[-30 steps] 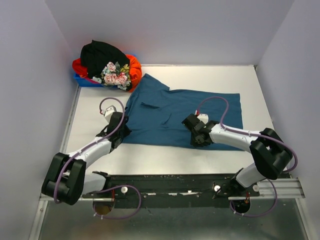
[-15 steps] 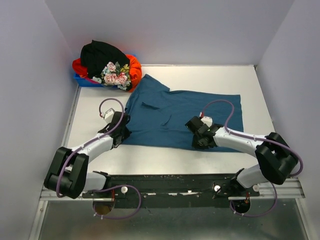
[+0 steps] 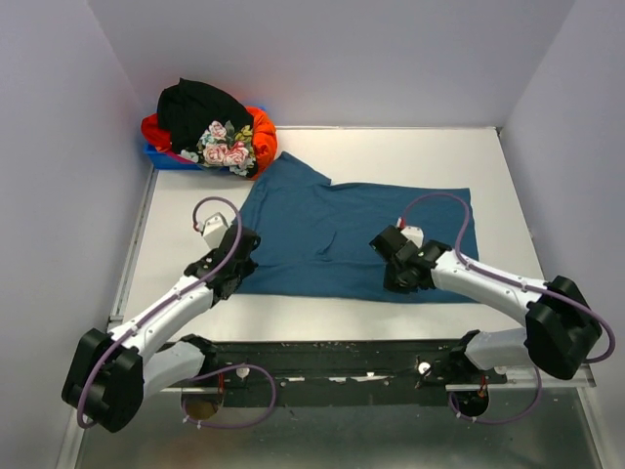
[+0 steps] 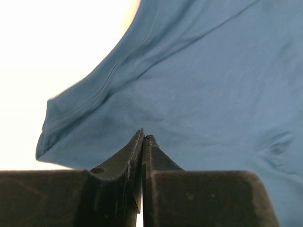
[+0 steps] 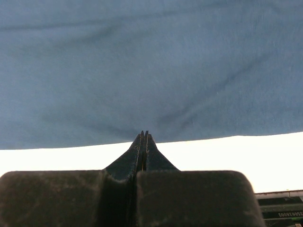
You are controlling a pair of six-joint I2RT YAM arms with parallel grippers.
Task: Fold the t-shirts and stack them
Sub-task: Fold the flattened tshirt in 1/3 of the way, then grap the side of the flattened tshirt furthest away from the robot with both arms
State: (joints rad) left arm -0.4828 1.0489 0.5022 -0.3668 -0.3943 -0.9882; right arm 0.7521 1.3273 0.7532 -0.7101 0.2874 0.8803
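Observation:
The teal-blue t-shirt lies spread flat on the white table. My left gripper is at its near left corner by the sleeve; in the left wrist view the shut jaws end on the teal cloth. My right gripper is at the near hem; in the right wrist view the shut jaws meet the hem of the cloth. Both seem empty, just above the shirt. A black shirt, an orange-red shirt and a flowered shirt are piled at the back left.
The pile sits in a small blue bin in the back left corner. White walls close the table on three sides. A black rail with the arm bases runs along the near edge. Bare table lies left of the shirt.
Both grippers have drawn back toward the near edge and the teal shirt has come with them. One of its creases in the middle has flattened out.

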